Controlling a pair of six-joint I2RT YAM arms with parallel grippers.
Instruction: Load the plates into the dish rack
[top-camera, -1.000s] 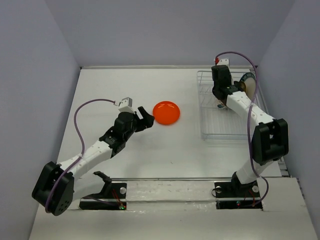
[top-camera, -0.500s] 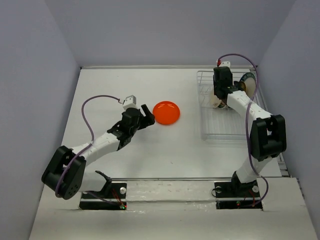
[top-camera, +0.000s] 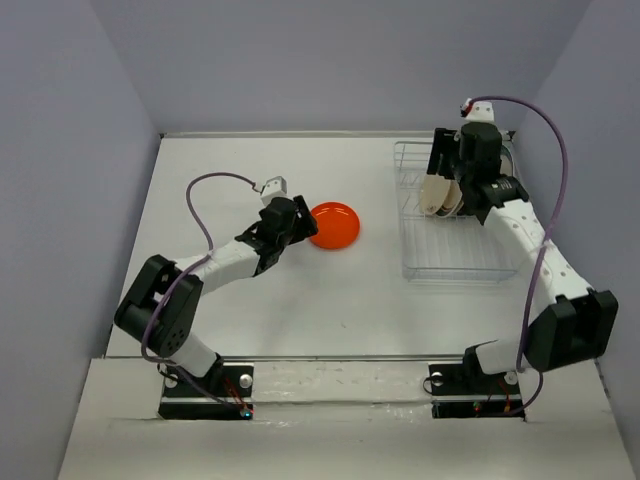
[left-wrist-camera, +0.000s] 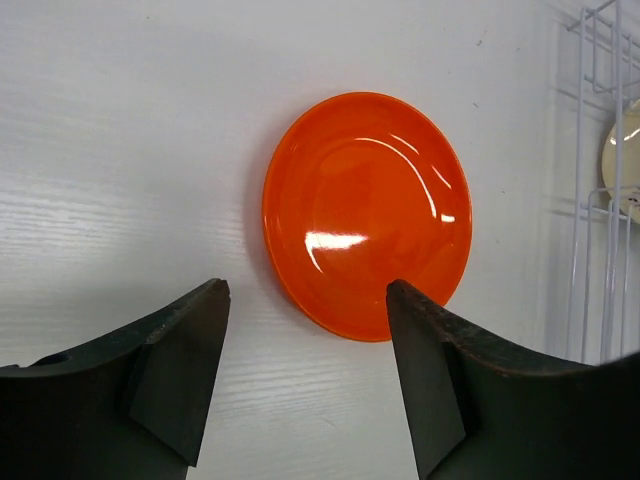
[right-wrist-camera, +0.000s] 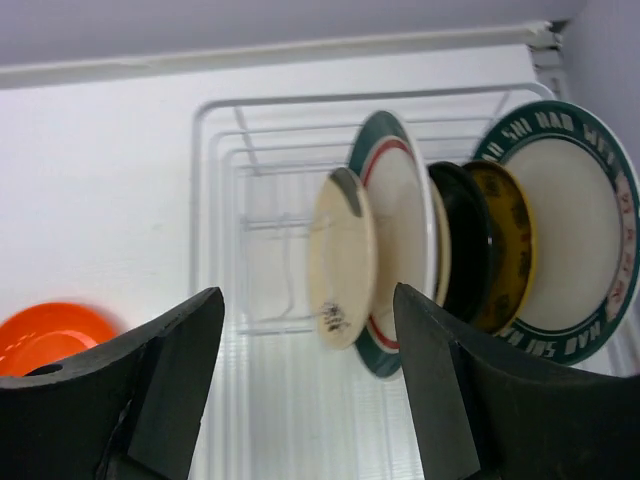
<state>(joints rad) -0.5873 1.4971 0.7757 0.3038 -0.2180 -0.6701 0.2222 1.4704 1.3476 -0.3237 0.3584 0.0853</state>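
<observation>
An orange-red plate (top-camera: 333, 224) (left-wrist-camera: 365, 210) lies flat on the white table. My left gripper (top-camera: 297, 226) (left-wrist-camera: 305, 290) is open right at its near edge, and the right finger overlaps the rim in the left wrist view. The white wire dish rack (top-camera: 455, 270) (right-wrist-camera: 200, 200) holds several plates on edge: a cream one (right-wrist-camera: 345, 260) nearest, a teal-rimmed white one (right-wrist-camera: 400, 220), a black one (right-wrist-camera: 465, 250), an amber one (right-wrist-camera: 500, 250) and a teal-banded one (right-wrist-camera: 565, 240). My right gripper (top-camera: 442, 165) (right-wrist-camera: 308, 295) hangs open above the rack, clear of the cream plate (top-camera: 435, 195).
The rack's near half (top-camera: 450, 245) holds no plates. The back wall edge (top-camera: 300, 133) runs behind the table, and purple side walls close in at left and right. The rack's left wires (left-wrist-camera: 590, 200) stand just right of the orange-red plate.
My right gripper has opened, let go of the cream plate in the rack and drawn back up. My left gripper has moved up to the orange-red plate.
</observation>
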